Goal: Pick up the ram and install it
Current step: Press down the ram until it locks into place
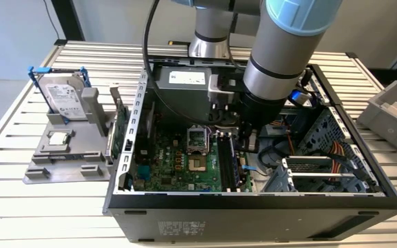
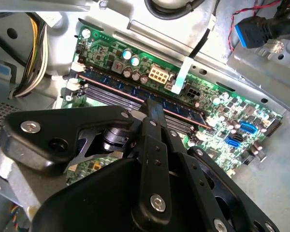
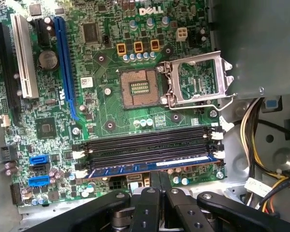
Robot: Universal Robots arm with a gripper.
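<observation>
- One arm is all I am driving, and in the exterior view its grey tube reaches down into the open black computer case [image 1: 254, 204], so that the black gripper [image 1: 243, 135] hangs just above the green motherboard [image 1: 178, 165], over the row of long black memory slots [image 1: 227, 165].
- Outside the case, toward the exterior view's left, a silver hard drive in a blue frame [image 1: 64, 98] stands upright in a grey fixture [image 1: 67, 155], well apart from the work.
- In the second wrist view the gripper [image 2: 152, 104] shows its black fingers [image 2: 153, 116] pressed together at the tip, which rests on the top edge of the ram [image 2: 150, 99], a thin long stick with blue-labelled chips lying in its slot; I judge the shut tip is there to push the stick down rather than to carry it.
- In the first wrist view the ram [image 3: 150, 166] sits in the slot nearest the gripper [image 3: 158, 175], beside three bare black slots [image 3: 145, 145] and near the open metal processor socket [image 3: 140, 89]. The white latches [image 3: 217, 145] stand at the slot ends; I cannot tell whether the ram is fully seated.
</observation>
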